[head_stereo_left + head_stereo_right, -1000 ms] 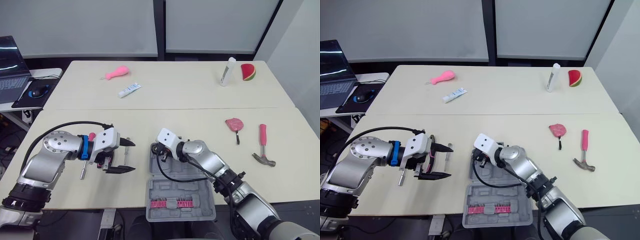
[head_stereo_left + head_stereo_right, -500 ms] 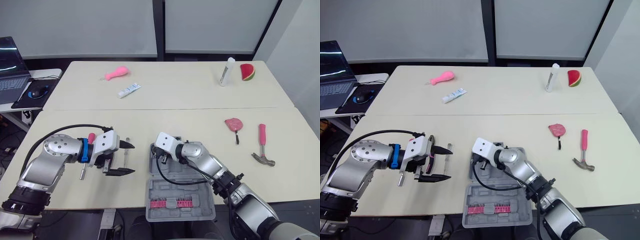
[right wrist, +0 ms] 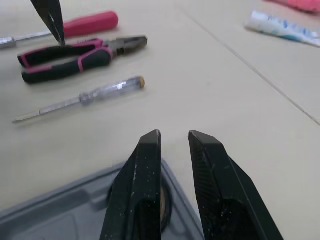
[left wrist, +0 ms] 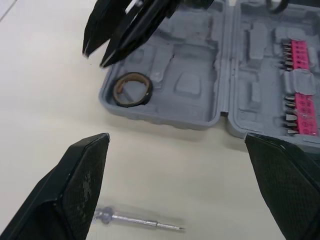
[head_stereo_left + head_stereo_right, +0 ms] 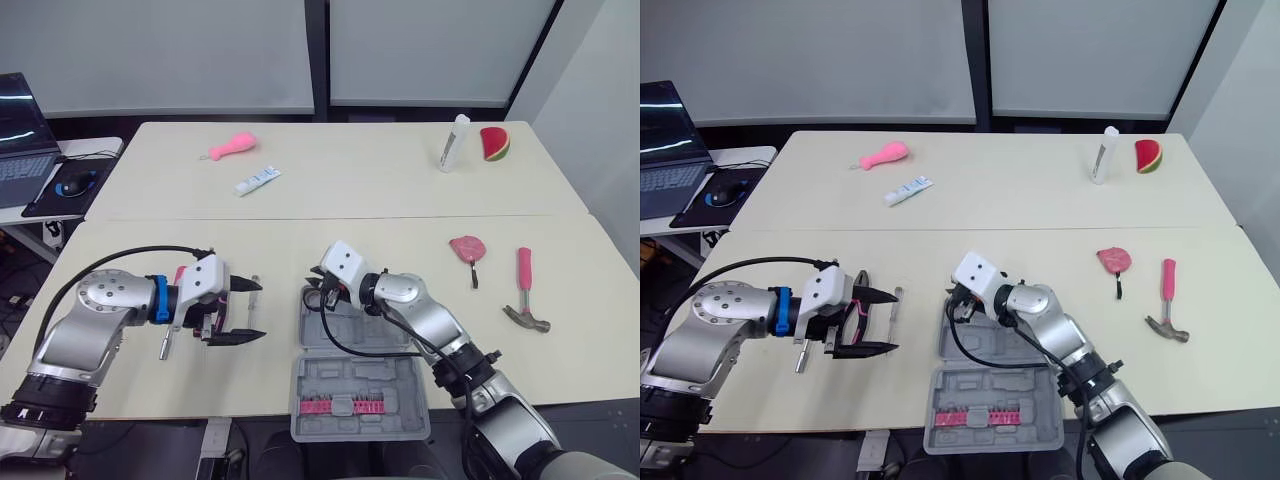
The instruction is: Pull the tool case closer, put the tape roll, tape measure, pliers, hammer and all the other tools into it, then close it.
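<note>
Dark tape roll (image 4: 131,90) lies in case (image 4: 165,121), under right tool (image 3: 175,135).

Open grey tool case (image 5: 970,385) sits at 6 o'clock on the near table (image 5: 1060,250), a pink bit row (image 5: 978,415) in its near half. Right gripper (image 5: 958,308) hangs over the case's 11 o'clock corner. At the case's 9 o'clock, left gripper (image 5: 887,321) w/ fingers spread wide, aimed to 3 o'clock. A clear screwdriver (image 5: 893,310) lies at the tips, pliers (image 5: 854,318) partly hidden behind. Hammer (image 5: 1167,300) at 3 o'clock, pink tape measure (image 5: 1113,260) at its 11.
</note>
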You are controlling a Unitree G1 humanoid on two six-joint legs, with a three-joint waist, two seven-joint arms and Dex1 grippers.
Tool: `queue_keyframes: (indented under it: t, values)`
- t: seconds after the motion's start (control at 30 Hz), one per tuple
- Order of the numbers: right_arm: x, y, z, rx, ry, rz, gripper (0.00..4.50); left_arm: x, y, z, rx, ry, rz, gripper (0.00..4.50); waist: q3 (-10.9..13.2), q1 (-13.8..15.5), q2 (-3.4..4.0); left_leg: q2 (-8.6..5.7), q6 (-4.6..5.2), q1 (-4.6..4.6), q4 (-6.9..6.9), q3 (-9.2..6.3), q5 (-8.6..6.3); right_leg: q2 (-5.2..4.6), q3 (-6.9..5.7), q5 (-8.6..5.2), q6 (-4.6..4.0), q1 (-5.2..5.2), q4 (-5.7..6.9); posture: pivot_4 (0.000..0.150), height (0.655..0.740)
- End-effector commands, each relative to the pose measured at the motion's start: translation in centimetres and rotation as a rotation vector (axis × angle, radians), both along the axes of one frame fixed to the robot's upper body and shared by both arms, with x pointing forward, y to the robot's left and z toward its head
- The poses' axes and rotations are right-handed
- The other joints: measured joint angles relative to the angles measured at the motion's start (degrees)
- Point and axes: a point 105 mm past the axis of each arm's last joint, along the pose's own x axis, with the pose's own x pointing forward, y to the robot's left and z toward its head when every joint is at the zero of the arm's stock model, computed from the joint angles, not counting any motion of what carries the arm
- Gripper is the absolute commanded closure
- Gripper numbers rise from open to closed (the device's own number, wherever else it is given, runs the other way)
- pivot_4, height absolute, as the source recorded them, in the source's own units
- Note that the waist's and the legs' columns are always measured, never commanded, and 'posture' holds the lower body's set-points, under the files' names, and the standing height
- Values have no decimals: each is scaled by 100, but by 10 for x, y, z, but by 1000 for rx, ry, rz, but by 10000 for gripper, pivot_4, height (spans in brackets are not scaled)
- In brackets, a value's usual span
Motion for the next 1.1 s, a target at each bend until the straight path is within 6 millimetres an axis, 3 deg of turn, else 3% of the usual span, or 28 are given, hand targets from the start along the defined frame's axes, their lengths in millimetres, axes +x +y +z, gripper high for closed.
queue_keyframes:
  t: [0.03,0.13,0.27,0.4,0.53,0.63,0.8,0.93,1.1]
  values:
    - [-11,-19,44,114,-62,-20,36145,9,25,17,-90,-43,151,0,0,10,0,0,0,-1,-1,-1,0,0,0,0,0,-1,0,1500,7400]
    - [-17,-61,59,125,-116,-136,36145,16,54,20,-153,-92,331,0,0,41,0,-2,0,-7,-2,-6,-1,-2,-1,0,0,-1,-5,1500,7400]
    - [-26,-122,59,72,-168,-326,36145,16,88,12,-218,-123,532,0,0,82,-2,-8,2,-9,-4,-7,-2,-6,0,0,0,5,-17,1500,7400]
    - [-50,-209,49,-46,-209,-593,36145,4,128,-1,-246,-158,738,0,0,165,-2,-6,21,-9,-14,-7,-13,-6,-1,0,0,5,-18,1500,7400]
    - [-74,-257,39,-101,-195,-737,36145,-3,151,-7,-274,-167,857,0,0,178,-4,-4,22,-4,-24,-5,-13,-5,0,0,0,11,-26,1500,7400]
    - [-110,-305,22,-138,-153,-900,36145,-21,166,-27,-264,-136,953,0,-1,184,-2,-4,20,10,-27,-5,-12,-5,1,0,0,24,-24,1500,7400]
    - [-148,-347,8,-102,-114,-1095,36145,-41,170,-44,-275,-93,1023,0,-3,165,-8,-6,19,20,-58,13,-11,-8,19,0,0,29,-45,1500,7400]
    - [-167,-364,-2,-57,-61,-1186,28149,-62,164,-59,-273,-27,1036,0,-5,153,-7,-1,3,47,-78,18,-2,-7,24,0,0,39,-41,1500,7400]
    - [-175,-356,-15,-60,27,-1114,17201,-72,153,-66,-264,-1,1015,0,-4,173,-6,-2,2,62,-86,23,-2,-8,30,-1,0,51,-44,1500,7400]
